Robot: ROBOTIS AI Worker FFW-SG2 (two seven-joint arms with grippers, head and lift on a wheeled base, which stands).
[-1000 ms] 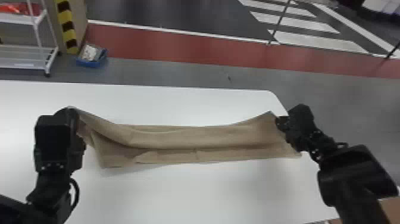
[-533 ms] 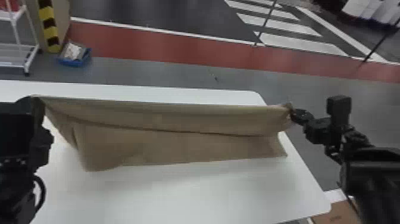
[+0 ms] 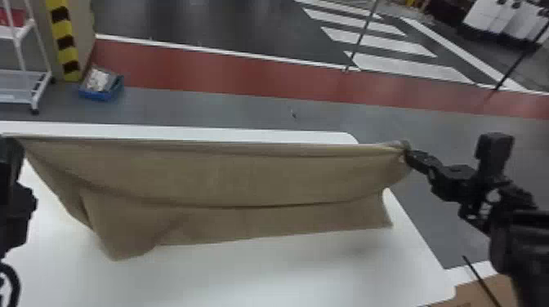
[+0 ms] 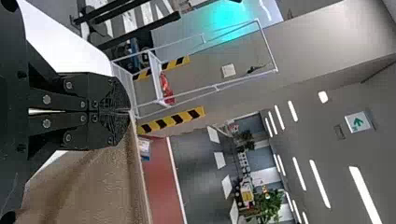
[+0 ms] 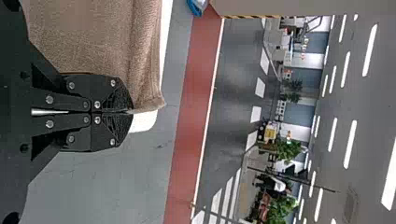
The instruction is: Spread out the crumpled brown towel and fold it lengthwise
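The brown towel is stretched between the two grippers, its upper edge raised and nearly straight, its lower part hanging in folds to the table. At the head view's left edge is my left gripper, at the towel's upper left corner. My right gripper holds the upper right corner. In the left wrist view the left gripper is shut on the towel. The right wrist view has the right gripper shut on a corner of the towel.
The white table extends in front of the towel, with a strip behind it. Beyond stand a white rack and a blue bin on the floor. Cardboard lies at the lower right.
Both grippers have risen and pulled the towel's upper edge up off the table. The folds have opened into a wider hanging sheet. The head view has also shifted a little.
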